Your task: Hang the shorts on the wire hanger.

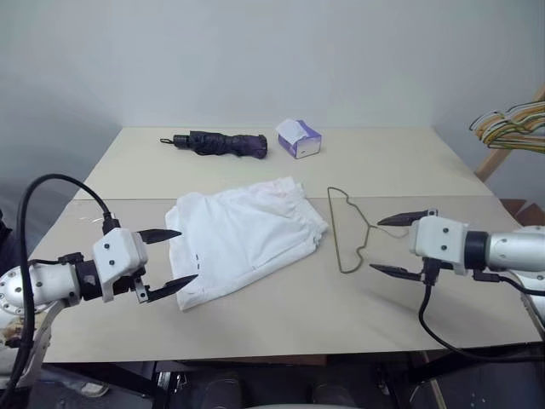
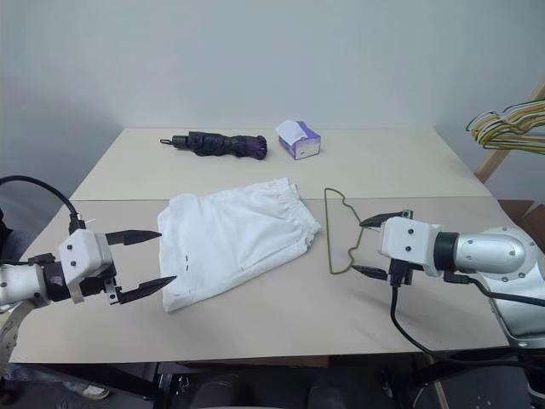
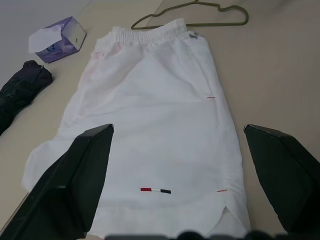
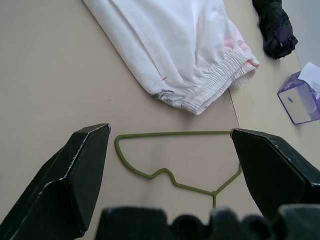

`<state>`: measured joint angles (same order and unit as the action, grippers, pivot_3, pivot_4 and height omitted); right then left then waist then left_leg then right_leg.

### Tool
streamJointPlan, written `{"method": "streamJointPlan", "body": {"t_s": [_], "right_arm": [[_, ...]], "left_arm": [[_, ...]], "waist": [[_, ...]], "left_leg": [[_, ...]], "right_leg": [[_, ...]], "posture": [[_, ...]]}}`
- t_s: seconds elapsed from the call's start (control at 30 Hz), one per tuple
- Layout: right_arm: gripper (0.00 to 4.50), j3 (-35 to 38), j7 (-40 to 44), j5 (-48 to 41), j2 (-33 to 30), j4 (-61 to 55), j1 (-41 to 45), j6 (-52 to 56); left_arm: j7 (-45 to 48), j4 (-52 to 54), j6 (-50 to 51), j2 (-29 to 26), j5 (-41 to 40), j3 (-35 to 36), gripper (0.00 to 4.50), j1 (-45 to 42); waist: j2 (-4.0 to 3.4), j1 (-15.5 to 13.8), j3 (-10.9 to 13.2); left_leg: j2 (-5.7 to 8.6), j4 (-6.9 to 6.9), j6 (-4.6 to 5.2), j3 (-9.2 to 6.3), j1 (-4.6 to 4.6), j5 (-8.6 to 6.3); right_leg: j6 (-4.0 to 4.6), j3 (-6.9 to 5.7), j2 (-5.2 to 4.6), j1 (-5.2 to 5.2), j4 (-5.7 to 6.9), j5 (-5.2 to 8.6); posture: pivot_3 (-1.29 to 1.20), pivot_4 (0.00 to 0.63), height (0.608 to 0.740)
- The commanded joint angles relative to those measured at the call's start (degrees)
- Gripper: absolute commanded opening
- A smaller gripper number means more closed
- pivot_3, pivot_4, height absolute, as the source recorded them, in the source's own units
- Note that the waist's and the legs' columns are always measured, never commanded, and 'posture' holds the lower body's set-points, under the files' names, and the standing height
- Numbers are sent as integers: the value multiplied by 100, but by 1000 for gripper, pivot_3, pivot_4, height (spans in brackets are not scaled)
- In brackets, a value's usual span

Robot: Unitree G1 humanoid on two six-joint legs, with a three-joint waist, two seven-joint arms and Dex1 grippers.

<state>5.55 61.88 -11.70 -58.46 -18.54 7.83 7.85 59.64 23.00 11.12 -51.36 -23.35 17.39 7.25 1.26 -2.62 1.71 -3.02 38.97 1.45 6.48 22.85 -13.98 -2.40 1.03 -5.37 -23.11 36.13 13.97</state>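
Observation:
White shorts [image 1: 243,234] lie flat in the middle of the table, elastic waistband toward the right, a small red and dark mark [image 3: 155,190] near the hem. The olive-green wire hanger [image 1: 347,230] lies flat just right of the waistband. My left gripper [image 1: 168,262] hovers open at the shorts' left hem end, nothing between its fingers. On the hanger's right side my right gripper [image 1: 397,245] is open and empty, its fingertips pointing at the wire. In the right wrist view the hanger [image 4: 172,160] lies between the fingers, below them.
A folded dark purple umbrella [image 1: 223,143] and a white-purple tissue box [image 1: 299,137] sit at the back of the table [image 1: 409,162]. A bunch of yellow, green and white hangers [image 1: 511,128] hangs off the table at the far right.

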Motion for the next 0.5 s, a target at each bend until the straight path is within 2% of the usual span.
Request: {"method": "streamJointPlan", "body": {"t_s": [0.03,0.37,0.5], "right_arm": [[4468,132,-37,-11,6,-57,50,-120],[4468,18,-55,38,74,-41,168,-122],[4468,-356,-191,417,189,121,433,-192]], "left_arm": [[-102,172,81,20,-176,153,4500,-147],[-81,101,-155,21,48,42,4500,-41],[32,-10,-175,-59,131,-5,4500,-21]], "waist": [[0,0,0],[0,5,0],[0,30,0]], "left_leg": [[0,0,0,0,0,0],[0,0,0,0,0,0],[0,0,-4,0,-4,-2]], "right_leg": [[0,0,0,0,0,0],[0,0,1,1,0,0],[1,0,1,-5,0,0]], "posture": [[125,0,740],[122,0,740],[101,0,740]]}}
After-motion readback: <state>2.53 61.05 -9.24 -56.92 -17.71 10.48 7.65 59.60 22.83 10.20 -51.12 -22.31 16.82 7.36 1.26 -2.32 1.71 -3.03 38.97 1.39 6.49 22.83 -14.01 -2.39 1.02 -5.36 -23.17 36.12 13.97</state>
